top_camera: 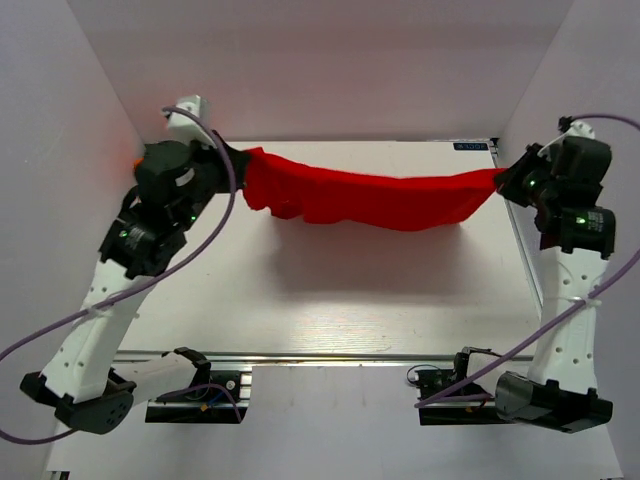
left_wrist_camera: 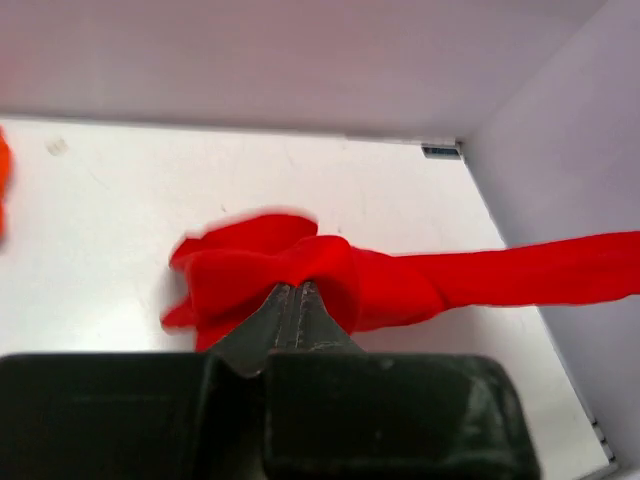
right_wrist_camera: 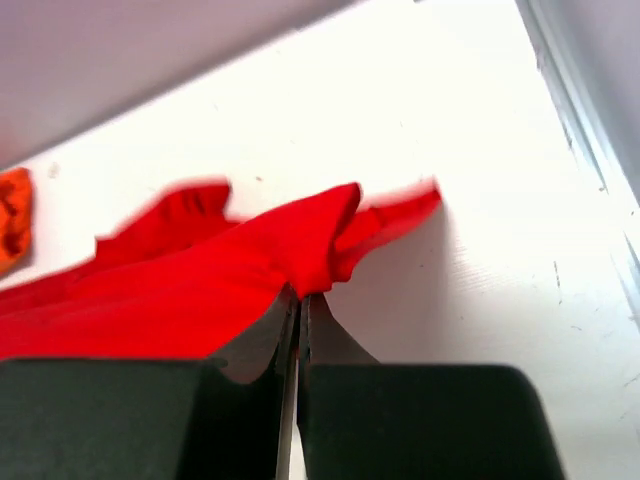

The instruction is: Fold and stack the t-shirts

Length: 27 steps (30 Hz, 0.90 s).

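The task is judged to be at an early stage: no fold is seen in the red t-shirt (top_camera: 370, 200), which is held stretched in the air between the two arms. It hangs above the far half of the table (top_camera: 330, 300), bunched into a sagging band rather than spread flat. The orange t-shirt (right_wrist_camera: 12, 215) is seen only as a crumpled edge at the left side of the table, well apart from the red one, and whether it is folded cannot be told. Laying flat, folding both shirts and stacking them are all judged to be left to do. The left gripper (left_wrist_camera: 297, 290) is closed down to almost no gap, with a bunch of red cloth pinched at its tips. The right gripper (right_wrist_camera: 300, 298) is likewise pressed narrow, and the shirt's other end is clamped between its jaws
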Each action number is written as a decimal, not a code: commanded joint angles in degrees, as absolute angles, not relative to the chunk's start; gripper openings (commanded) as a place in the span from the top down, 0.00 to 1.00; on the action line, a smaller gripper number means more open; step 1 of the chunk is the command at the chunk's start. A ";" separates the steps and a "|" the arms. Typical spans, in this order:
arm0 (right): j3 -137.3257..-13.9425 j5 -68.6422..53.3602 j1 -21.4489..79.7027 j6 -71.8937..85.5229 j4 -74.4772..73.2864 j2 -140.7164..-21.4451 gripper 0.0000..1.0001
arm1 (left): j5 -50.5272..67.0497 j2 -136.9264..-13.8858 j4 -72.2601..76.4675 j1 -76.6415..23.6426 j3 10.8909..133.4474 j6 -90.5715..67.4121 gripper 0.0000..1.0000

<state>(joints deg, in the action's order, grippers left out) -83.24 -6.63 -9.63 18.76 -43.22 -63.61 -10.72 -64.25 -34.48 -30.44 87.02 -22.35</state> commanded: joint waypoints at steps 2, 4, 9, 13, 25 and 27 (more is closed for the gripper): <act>-100.59 -8.96 -9.67 16.27 -50.17 -65.64 1.00 | -16.43 -62.31 -39.89 -30.06 98.50 -17.67 1.00; -105.01 -8.88 -9.75 15.82 -52.28 -66.27 1.00 | -18.53 -62.31 -42.27 -30.06 104.64 -16.35 1.00; -117.32 -10.80 -9.67 14.68 -53.96 -66.53 1.00 | -19.60 -59.77 -44.30 -30.06 114.41 -11.60 1.00; -123.04 -11.87 -9.67 13.45 -54.32 -64.78 1.00 | -20.13 -56.18 -44.82 -30.59 119.00 -8.80 1.00; -121.73 -5.80 -9.40 9.67 -48.34 -52.91 1.00 | -11.78 -52.38 -47.90 -30.59 130.51 -6.94 1.00; -121.12 -5.37 -9.40 8.97 -48.34 -51.33 1.00 | -10.46 -51.86 -47.90 -30.59 131.21 -6.94 1.00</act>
<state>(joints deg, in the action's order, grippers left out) -121.82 -10.00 -9.23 11.70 -51.00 -50.87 -11.66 -51.68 -48.10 -31.14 129.69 -8.29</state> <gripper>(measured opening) 0.011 0.027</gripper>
